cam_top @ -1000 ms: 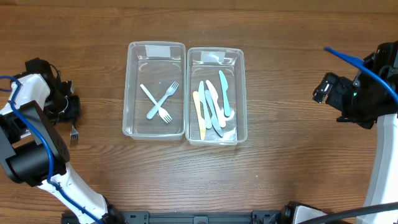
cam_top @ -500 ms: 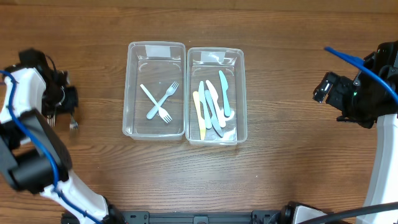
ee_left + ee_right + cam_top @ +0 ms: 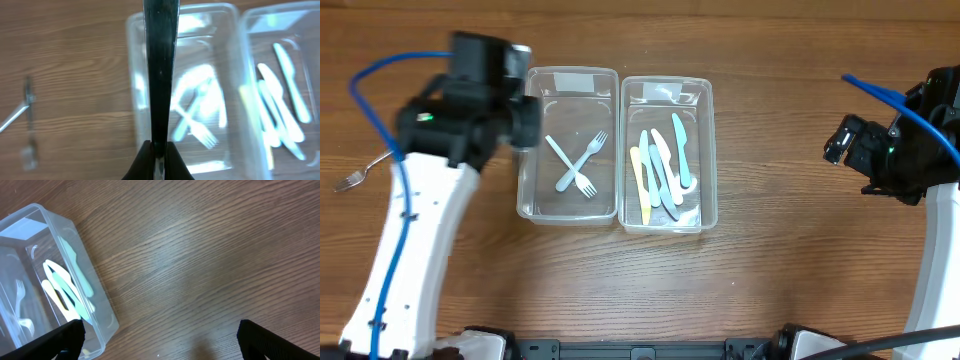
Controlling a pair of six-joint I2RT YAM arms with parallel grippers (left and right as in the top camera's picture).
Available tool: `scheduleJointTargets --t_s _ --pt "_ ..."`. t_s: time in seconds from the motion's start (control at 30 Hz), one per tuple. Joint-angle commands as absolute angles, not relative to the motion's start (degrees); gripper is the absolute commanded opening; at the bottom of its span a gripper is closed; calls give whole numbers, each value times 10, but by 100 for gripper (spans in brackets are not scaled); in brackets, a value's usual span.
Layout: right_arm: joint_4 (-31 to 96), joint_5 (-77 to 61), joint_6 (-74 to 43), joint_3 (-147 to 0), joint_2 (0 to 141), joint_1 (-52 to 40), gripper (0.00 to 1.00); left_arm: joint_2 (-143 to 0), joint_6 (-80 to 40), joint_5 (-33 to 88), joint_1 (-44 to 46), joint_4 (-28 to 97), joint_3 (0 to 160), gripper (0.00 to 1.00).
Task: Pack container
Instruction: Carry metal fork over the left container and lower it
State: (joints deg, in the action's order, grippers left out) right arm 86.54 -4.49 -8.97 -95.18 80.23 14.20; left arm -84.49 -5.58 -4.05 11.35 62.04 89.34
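Observation:
Two clear plastic containers stand side by side. The left container [image 3: 528, 150] holds two pale blue plastic forks [image 3: 578, 165], crossed. The right container [image 3: 708, 150] holds several plastic knives [image 3: 660, 170]. My left gripper [image 3: 160, 160] is shut on a dark metal utensil [image 3: 160, 75], which points out over the left container's left wall [image 3: 135, 100]; its working end is out of view. In the overhead view the left gripper [image 3: 523, 122] sits at that container's left rim. My right gripper [image 3: 172, 345] is open and empty over bare table, to the right of the containers [image 3: 842, 142].
A metal fork [image 3: 352, 180] lies on the wooden table at the far left and also shows, blurred, in the left wrist view [image 3: 27, 125]. The right container's corner shows in the right wrist view [image 3: 95, 305].
My left arm has swung from the table's far left edge up and right to the left container's rim. The right arm has not moved.

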Motion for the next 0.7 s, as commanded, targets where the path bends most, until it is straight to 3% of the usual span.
scheduleJointTargets --t_s 0.0,0.33,0.47,0.5,0.53,0.57,0.6,0.67 --pt "862 -47 -90 -953 795 140 100 -904 -130 -79 167 594 893 4" --pt "863 -53 -90 -953 795 140 100 -1108 -131 -48 193 571 893 4" --pt "865 -53 -90 -953 795 140 100 -1127 -128 -34 193 570 894 4" --pt "865 -53 -90 -953 795 140 100 -1126 -128 -34 193 571 896 8" --pt "865 -53 -90 -953 795 140 100 -1124 -123 -34 193 572 902 34" --pt "865 -53 -90 -953 795 140 100 -1119 -116 -35 193 577 913 42" --pt "865 -53 -90 -953 795 140 100 -1116 -111 -40 192 584 926 36" --pt "865 -52 -90 -953 795 140 100 -1106 -95 -59 191 607 962 36"
